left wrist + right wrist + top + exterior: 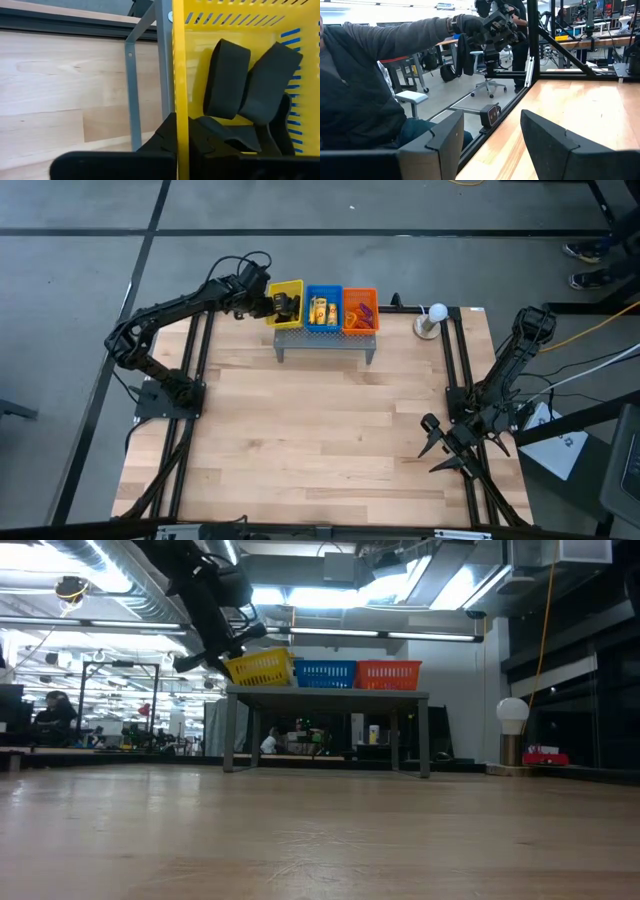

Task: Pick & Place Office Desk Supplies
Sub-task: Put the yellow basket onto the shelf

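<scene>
A pale wooden table (320, 440) fills the high view, ringed by a dark frame on a grey floor; the low view looks across it into a lit workshop. At the table's far edge stands a grey perforated metal shelf (325, 343) carrying three baskets in a row: a yellow basket (287, 292) on the left, a blue basket (323, 309) in the middle and an orange basket (360, 310) on the right. A white ball lamp (436, 313) sits just right of the shelf.

The left gripper (283, 305) reaches from the left over the yellow basket, which sits tilted in the low view. In the left wrist view its jaws straddle the basket's left wall, one finger outside and one inside, closed on that wall. Black clips (252, 82) lie inside the yellow basket, right by the inner finger. Small yellow packets (321, 310) show in the blue basket, and thin loops (360, 314) in the orange one.

The right gripper (440, 445) waits at the table's near right edge, its jaws spread apart and holding nothing. Its wrist view shows a person's dark sleeve (395, 37) beyond the table.
</scene>
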### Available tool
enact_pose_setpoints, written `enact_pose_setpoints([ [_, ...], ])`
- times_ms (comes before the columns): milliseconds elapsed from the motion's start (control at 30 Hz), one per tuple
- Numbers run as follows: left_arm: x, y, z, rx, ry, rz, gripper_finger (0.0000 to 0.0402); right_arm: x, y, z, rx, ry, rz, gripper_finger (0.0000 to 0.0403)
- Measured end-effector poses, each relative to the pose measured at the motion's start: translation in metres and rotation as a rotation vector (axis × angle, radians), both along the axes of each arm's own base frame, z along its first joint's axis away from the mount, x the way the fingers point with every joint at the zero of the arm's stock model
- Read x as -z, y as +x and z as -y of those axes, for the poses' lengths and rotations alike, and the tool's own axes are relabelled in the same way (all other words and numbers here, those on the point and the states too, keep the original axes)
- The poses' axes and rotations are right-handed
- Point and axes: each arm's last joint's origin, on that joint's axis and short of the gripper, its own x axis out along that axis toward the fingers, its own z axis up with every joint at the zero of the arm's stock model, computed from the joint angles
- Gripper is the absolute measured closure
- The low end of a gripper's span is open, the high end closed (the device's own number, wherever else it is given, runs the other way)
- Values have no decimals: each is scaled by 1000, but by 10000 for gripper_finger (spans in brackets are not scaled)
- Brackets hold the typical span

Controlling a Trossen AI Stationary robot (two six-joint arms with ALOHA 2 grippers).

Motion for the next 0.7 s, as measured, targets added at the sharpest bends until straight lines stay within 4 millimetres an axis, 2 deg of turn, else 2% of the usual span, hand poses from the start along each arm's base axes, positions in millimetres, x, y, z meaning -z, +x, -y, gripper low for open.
enact_pose_setpoints([
  [267, -4, 4, -3, 2, 36, 54, 366, 0, 0, 0, 0, -1, 1, 206],
  [700, -5, 6, -2, 6, 39, 74, 264, 0, 0, 0, 0, 0, 0, 206],
])
